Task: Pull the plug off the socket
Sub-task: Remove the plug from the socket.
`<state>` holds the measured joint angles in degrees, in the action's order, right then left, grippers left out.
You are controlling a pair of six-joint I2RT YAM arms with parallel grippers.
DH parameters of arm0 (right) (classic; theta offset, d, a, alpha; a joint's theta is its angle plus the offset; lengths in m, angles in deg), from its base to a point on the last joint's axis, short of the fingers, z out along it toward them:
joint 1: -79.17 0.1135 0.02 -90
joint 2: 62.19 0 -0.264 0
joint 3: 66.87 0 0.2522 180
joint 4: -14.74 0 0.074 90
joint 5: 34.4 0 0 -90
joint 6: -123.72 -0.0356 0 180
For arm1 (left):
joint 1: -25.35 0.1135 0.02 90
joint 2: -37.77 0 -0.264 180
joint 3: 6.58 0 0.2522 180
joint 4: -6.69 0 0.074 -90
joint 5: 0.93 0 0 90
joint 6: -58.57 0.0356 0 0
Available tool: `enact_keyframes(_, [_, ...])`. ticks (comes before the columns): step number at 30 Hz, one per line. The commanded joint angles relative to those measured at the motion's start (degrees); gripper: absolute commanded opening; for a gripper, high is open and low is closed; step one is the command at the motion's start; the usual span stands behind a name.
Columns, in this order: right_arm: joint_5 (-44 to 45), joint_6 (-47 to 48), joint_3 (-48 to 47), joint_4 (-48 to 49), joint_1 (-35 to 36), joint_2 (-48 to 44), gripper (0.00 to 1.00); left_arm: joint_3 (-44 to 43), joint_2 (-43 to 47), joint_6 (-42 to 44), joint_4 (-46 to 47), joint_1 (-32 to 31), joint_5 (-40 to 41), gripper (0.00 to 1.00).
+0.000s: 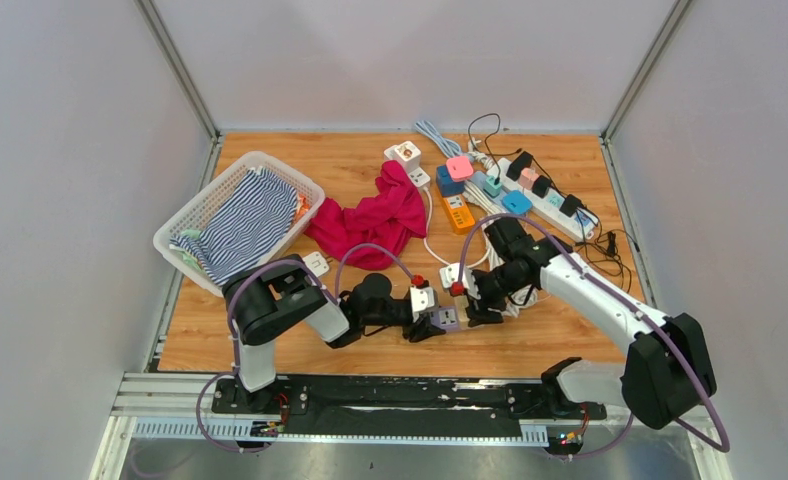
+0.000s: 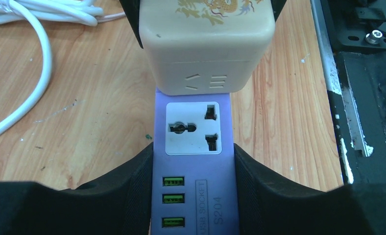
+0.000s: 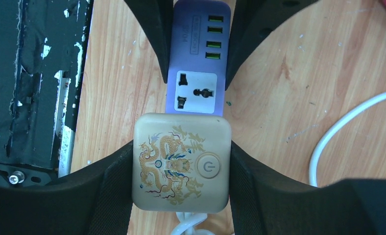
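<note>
Wooden table; socket hides plug prongs.

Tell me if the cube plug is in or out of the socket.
In: the plug sits flush on the socket, no pins showing.

White arm links, bulky black joints, purple cables looping alongside, thick black fingers

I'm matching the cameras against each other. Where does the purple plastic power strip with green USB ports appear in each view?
Top external: purple plastic power strip low centre of the picture.
Left wrist: bottom centre, running upward.
Right wrist: top centre, above the plug.
Shared landmark: cream dragon-printed cube plug on its end, clear in both wrist views.
</note>
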<state>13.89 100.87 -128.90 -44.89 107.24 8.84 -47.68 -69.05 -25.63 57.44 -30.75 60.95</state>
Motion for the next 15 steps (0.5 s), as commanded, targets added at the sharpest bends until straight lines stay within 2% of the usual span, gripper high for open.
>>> enact_keyframes(1, [-6.81,5.26,1.61,-1.96,3.79,-0.63,0.0,0.02,-0.53,1.67,1.41,-0.41,-0.28,0.0])
enact_keyframes(5, [-2.0,2.67,2.08,0.9,4.4,-0.47,0.0,-0.37,-0.7,1.62,0.78,-0.42,-0.53,0.0])
enact_keyframes(7, [3.1,0.19,1.62,2.41,4.21,-0.41,0.0,-0.21,-0.6,1.67,0.94,-0.37,-0.59,0.0])
enact_keyframes(10, [8.63,-3.34,-0.22,3.31,0.49,-1.06,0.0,0.15,-0.41,1.45,1.51,-0.29,-0.51,0.0])
enact_keyframes(12, [6.45,-4.52,-0.65,3.32,-2.37,-2.63,0.0,0.1,-0.54,1.35,1.42,-0.33,-0.6,0.0])
enact_keyframes(15, [-2.72,1.01,1.15,0.18,-1.67,-3.58,0.0,-0.49,-0.82,1.23,0.76,-0.29,-0.99,0.0])
